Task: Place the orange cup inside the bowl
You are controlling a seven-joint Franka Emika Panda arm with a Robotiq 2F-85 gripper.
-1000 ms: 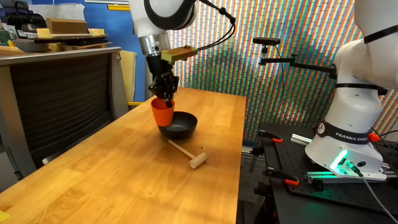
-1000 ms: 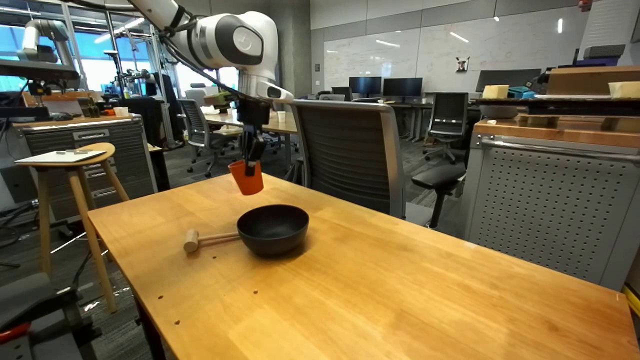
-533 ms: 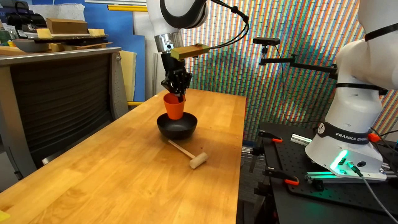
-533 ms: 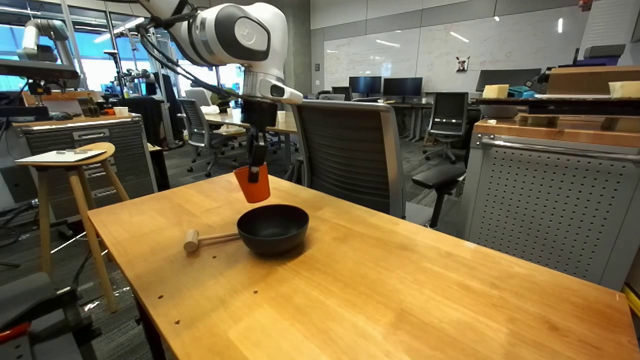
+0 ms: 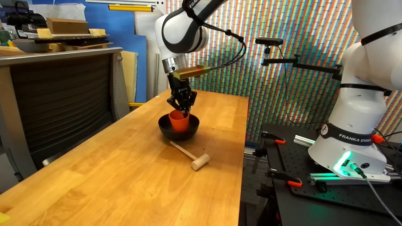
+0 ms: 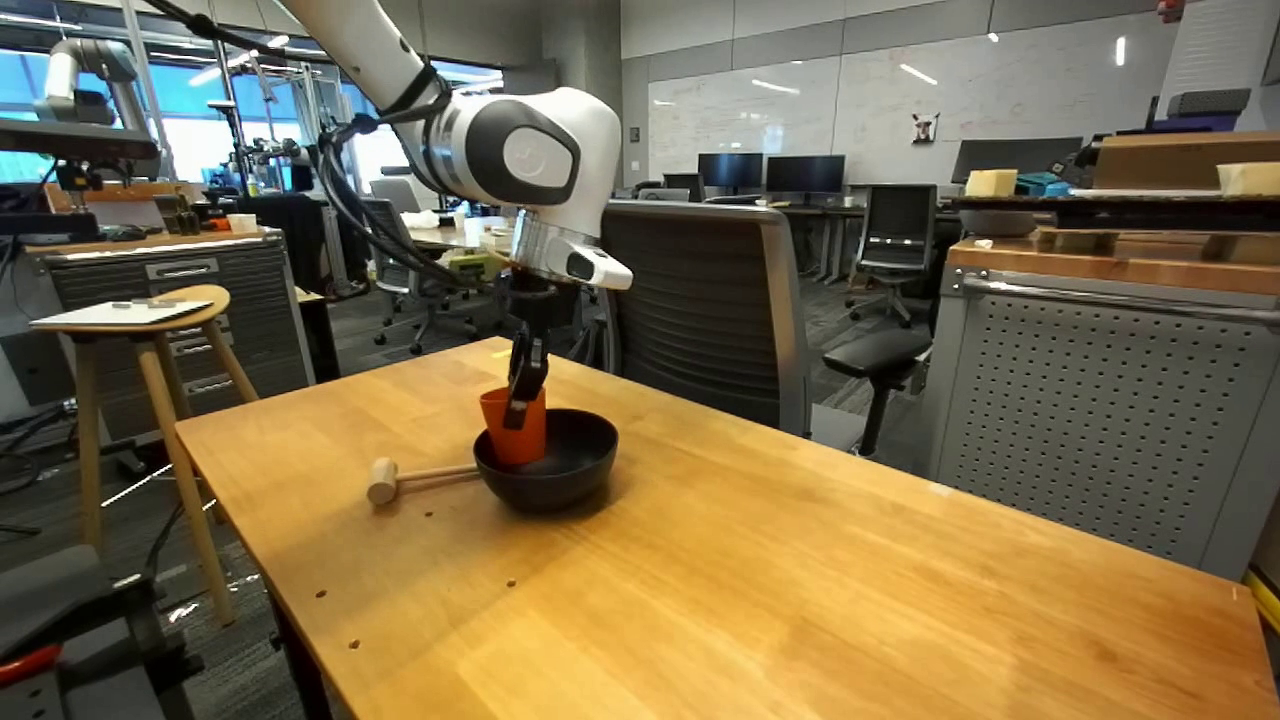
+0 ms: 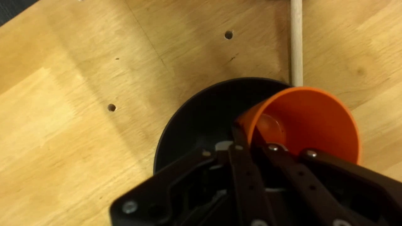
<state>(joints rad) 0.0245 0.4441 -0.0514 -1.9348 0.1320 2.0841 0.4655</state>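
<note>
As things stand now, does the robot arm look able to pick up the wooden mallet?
Probably not yet: the gripper appears closed on the wall of the orange cup in the black bowl. Once freed, it likely could, since the wooden mallet lies beside the bowl with its head uncovered.

There are one tapered orange-red plastic cup [image 5: 177, 125], one round matte-black bowl [image 6: 550, 490], one pale wooden mallet [image 5: 199, 162], one black two-fingered pincer [image 7: 247, 133], and one near, honey-coloured wooden desk [image 6: 820, 570] showing four small round holes [image 6: 354, 645]. Two black orange-tipped clamps [image 5: 280, 174] are at the right in an exterior view, and one wooden stool [image 6: 207, 302] at the left in an exterior view.
</note>
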